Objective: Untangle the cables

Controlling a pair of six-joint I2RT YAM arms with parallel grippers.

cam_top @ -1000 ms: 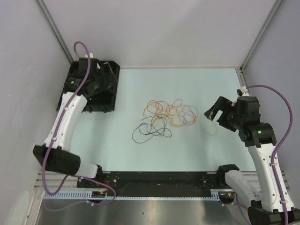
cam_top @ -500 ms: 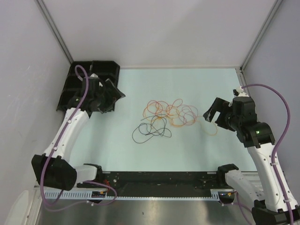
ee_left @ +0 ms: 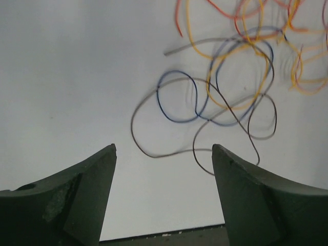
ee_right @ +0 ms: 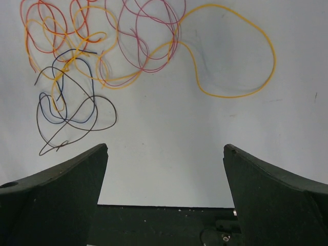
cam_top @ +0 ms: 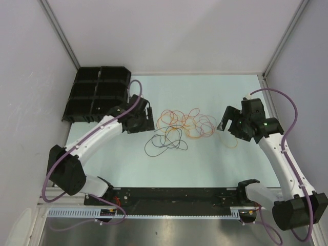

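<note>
The cables (cam_top: 187,124) lie in a loose tangle of orange, red, yellow and pinkish loops at the table's middle, with black loops (cam_top: 164,143) at its near-left side. My left gripper (cam_top: 146,117) hovers just left of the tangle, open and empty. In the left wrist view the left gripper (ee_left: 164,148) has a dark cable loop (ee_left: 154,154) just ahead of its tips. My right gripper (cam_top: 226,124) stands open at the tangle's right end. In the right wrist view the right gripper (ee_right: 165,147) has a big yellow loop (ee_right: 236,51) ahead and black cables (ee_right: 66,118) to the left.
A black compartment tray (cam_top: 97,95) sits at the table's back-left corner. Grey walls close in the left, back and right sides. The pale table surface (cam_top: 205,164) runs bare from the tangle to the near edge.
My left arm has swung from over the black tray to the tangle's left side, its jaws a little narrower. My right gripper has shifted slightly left toward the cables.
</note>
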